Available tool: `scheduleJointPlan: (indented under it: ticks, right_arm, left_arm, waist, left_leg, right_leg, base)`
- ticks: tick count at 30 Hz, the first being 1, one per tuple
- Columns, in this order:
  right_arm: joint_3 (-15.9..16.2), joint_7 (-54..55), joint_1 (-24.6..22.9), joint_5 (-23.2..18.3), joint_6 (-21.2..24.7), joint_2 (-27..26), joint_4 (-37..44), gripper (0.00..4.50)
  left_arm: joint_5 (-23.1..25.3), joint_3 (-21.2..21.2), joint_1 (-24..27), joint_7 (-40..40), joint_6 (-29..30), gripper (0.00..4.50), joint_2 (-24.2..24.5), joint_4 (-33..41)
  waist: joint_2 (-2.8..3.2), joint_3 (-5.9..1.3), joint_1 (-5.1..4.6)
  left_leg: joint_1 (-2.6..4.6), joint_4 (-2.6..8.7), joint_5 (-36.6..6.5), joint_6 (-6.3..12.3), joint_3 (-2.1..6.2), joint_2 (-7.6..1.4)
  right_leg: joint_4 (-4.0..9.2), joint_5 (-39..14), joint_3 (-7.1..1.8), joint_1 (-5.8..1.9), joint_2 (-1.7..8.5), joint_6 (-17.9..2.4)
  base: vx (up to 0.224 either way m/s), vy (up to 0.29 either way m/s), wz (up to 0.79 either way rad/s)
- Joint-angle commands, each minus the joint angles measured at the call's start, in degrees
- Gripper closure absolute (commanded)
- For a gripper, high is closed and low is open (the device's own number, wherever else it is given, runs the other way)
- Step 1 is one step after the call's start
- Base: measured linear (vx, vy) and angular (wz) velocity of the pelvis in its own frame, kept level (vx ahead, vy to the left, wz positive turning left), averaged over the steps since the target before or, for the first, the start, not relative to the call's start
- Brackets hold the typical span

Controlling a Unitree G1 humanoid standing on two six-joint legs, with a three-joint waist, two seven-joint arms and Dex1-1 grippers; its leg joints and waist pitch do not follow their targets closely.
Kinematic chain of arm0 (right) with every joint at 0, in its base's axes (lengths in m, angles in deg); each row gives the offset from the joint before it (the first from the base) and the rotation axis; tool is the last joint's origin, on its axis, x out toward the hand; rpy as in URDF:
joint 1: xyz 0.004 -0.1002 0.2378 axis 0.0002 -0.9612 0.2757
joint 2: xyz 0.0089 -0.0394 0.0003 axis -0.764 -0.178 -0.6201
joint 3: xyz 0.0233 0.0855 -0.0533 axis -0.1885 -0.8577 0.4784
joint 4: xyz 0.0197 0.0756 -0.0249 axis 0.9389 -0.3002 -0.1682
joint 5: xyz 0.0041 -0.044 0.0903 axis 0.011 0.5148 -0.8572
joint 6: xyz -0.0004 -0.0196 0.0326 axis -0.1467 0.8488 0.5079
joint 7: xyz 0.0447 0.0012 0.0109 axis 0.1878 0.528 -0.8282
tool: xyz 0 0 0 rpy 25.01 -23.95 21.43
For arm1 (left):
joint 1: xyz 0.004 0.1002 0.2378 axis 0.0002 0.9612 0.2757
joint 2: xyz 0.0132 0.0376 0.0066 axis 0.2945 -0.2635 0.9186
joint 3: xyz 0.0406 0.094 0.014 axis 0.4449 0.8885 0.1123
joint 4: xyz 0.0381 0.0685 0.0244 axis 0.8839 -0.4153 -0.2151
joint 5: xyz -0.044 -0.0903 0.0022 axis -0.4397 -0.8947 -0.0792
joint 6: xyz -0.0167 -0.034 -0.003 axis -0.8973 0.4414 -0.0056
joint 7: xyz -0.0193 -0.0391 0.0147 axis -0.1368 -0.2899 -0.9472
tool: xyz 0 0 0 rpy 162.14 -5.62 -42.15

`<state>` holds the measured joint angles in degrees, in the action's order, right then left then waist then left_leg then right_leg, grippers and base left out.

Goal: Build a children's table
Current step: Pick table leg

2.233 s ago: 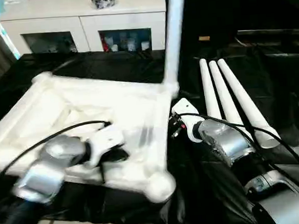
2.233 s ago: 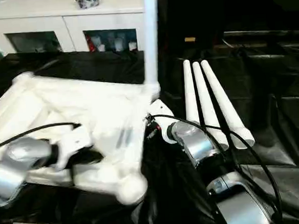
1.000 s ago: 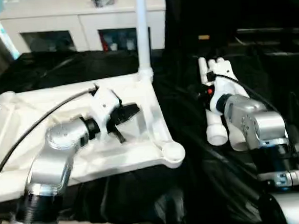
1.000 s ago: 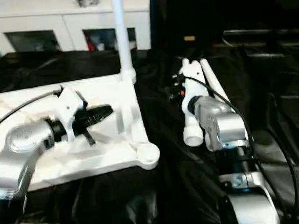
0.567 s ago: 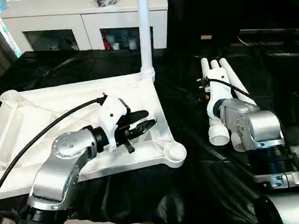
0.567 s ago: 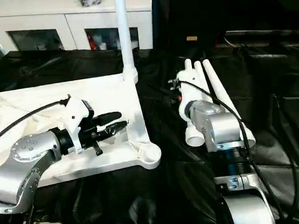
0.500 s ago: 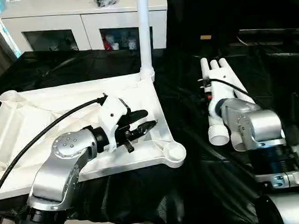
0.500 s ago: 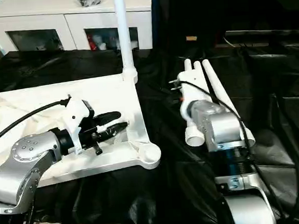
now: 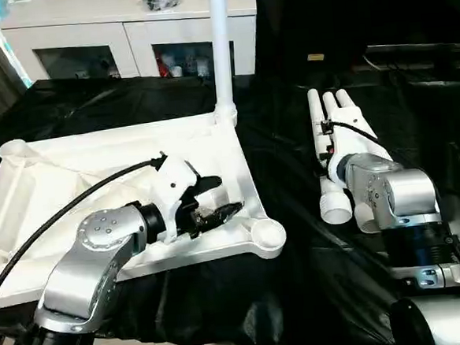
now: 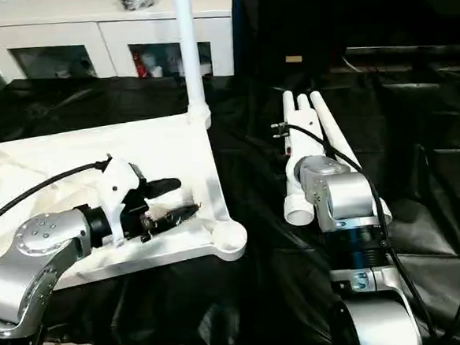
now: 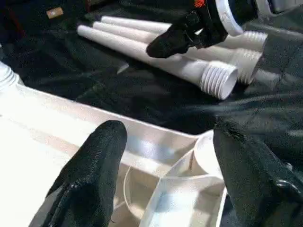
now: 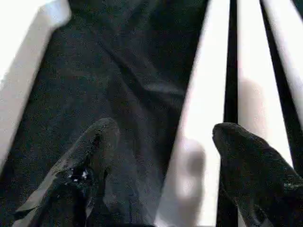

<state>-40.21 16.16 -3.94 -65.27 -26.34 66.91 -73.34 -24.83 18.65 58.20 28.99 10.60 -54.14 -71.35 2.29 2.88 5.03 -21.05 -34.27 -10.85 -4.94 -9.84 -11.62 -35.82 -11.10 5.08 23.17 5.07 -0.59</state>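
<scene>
Lying side by side, three loose legs point away; threaded ends near.

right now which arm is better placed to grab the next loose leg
Right. The right end effector hangs open directly over the three loose legs on the black cloth, while the left end effector sits over the tabletop near its corner socket.

Home-like room, white glass-door cabinet with small items behind, black-draped work surface
</scene>
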Motion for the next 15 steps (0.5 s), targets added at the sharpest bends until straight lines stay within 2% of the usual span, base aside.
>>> scheduleJointPlan:
  ticks: [1, 2, 5, 15]
  right_arm:
    - [-0.8, 0.8, 1.2, 0.0, 0.9, 0.0, -1.8, 1.00]
    - [-0.8, 0.5, 1.4, -0.3, 1.0, 0.1, -2.7, 1.00]
    - [-0.5, 0.8, 2.0, 0.0, 1.1, 0.3, -5.0, 1.00]
    - [-2.3, -0.3, 5.5, -2.0, 1.1, -0.4, -14.6, 1.00]
  left_arm:
    - [0.7, 1.2, 0.0, -0.6, 0.3, 1.28, 0.9, 1.2]
    - [0.4, 1.5, 0.2, -1.3, 0.7, 1.28, 1.4, 1.6]
    - [0.0, 1.9, 0.4, -1.6, 1.2, 1.28, 2.0, 2.1]
    - [-0.2, 2.5, 0.5, -1.3, 1.7, 1.28, 3.2, 2.3]
  waist:
    - [0.00, -3.76, -0.01]
    - [0.15, -3.78, 0.03]
    - [0.09, -3.86, -0.03]
    - [0.12, -3.85, -0.03]
  left_leg:
    - [0.51, 4.03, -8.3, -2.34, 0.12, -0.63]
    - [0.50, 4.01, -8.3, -2.44, 0.14, -0.60]
    - [0.47, 3.99, -8.1, -2.52, 0.19, -0.66]
    - [0.47, 3.91, -8.7, -2.42, 0.17, -0.61]
  right_leg:
    - [4.04, -8.6, -2.97, -3.09, 2.41, -8.6]
    - [4.01, -8.6, -2.95, -3.11, 2.47, -8.7]
    - [3.83, -8.0, -2.91, -3.18, 2.49, -9.1]
    - [3.80, -8.3, -2.84, -3.21, 2.49, -9.9]
  base:
    - [0.000, 0.000, 0.00]
    - [0.000, 0.000, 0.00]
    - [0.000, 0.000, 0.00]
    - [0.000, 0.000, 0.00]
